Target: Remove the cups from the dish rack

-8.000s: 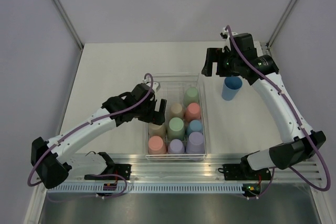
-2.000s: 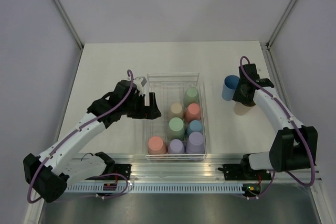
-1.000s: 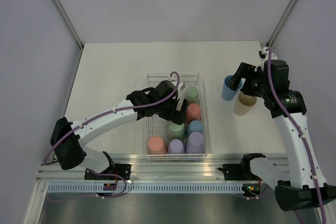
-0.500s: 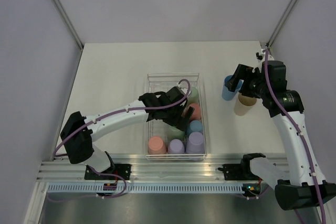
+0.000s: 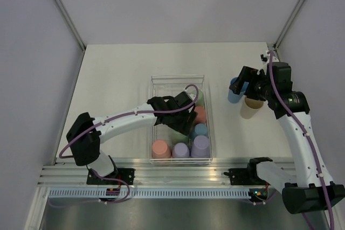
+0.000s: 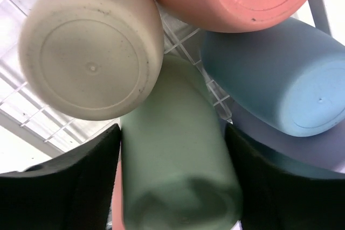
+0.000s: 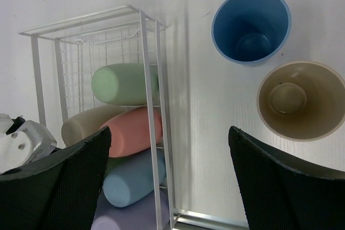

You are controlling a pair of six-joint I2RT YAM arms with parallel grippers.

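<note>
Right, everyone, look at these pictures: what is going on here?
Two robot arms are unloading a wire dish rack. The left gripper is down in the rack, fingers either side of a green cup; whether it grips is unclear. The right gripper hangs open over the table near a blue cup and a beige cup, both upright outside the rack.

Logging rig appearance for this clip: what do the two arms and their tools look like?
Both the left arm and the right arm have slim white links joined by bulky black joints. A thin purple cable loops along each. The left tool and the right tool are black, with wide fingers that have a fine mesh-like texture.
</note>
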